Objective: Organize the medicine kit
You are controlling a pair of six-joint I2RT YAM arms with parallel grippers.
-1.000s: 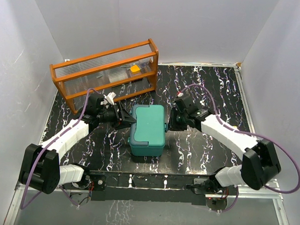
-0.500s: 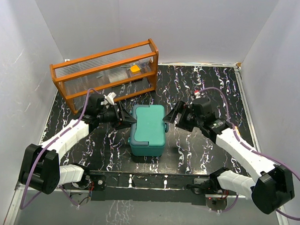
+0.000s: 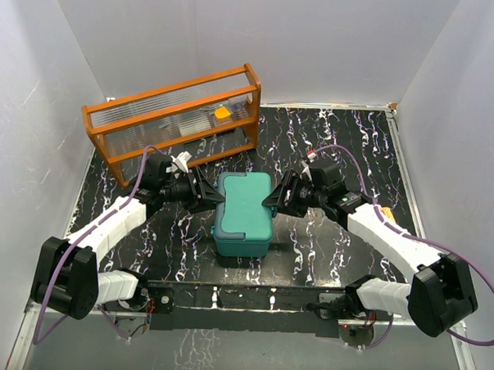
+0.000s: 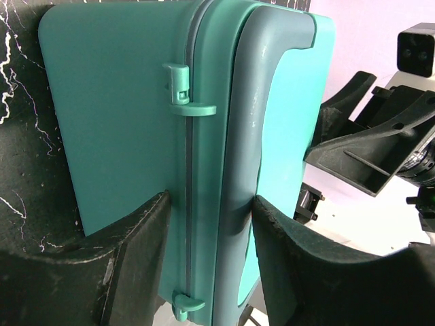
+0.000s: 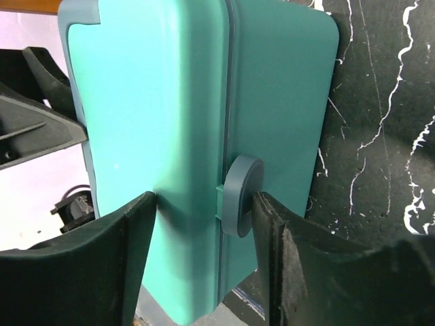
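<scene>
Black marbled table [image 3: 347, 140]: you've got the wooden rack [image 3: 172, 124] at 11 o'clock, with a small orange item [image 3: 223, 113] inside it. The medicine kit [image 3: 244, 209] sits mid-table, slightly toward 6, lid closed. The left gripper [image 3: 216, 197] is at the kit's 9 o'clock, clamped across the hinge side, between the two hinge clips [image 4: 185, 92]. The right gripper [image 3: 272, 204] is at 3 o'clock, straddling the round latch [image 5: 238, 195]. One finger is on the lid and one is on the latch, but I can't tell if it's pinching.
</scene>
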